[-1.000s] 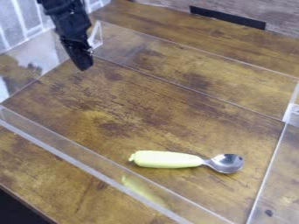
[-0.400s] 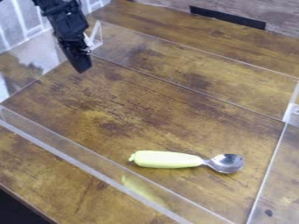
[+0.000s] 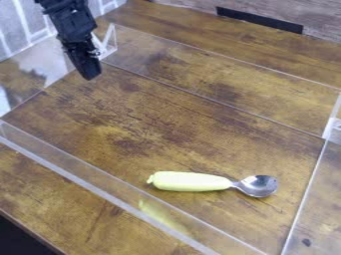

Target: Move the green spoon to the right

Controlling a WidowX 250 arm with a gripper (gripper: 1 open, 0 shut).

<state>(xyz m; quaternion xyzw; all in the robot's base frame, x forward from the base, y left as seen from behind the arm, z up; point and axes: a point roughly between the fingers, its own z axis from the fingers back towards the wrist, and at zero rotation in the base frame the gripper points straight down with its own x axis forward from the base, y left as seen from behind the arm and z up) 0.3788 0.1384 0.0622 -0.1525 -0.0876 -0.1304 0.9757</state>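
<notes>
The green spoon (image 3: 210,183) lies flat on the wooden tabletop near the lower right, its yellow-green handle pointing left and its silver bowl to the right. My gripper (image 3: 91,72) hangs at the upper left, far from the spoon, pointing steeply down. Its black fingers are pressed together and hold nothing.
A clear acrylic wall (image 3: 80,177) runs diagonally along the near side of the work area, with another clear panel (image 3: 313,189) on the right. A dark slot (image 3: 260,20) sits at the back edge of the wooden table (image 3: 186,110).
The gripper has shifted slightly to the upper left and tilted a little. The spoon has not moved.
</notes>
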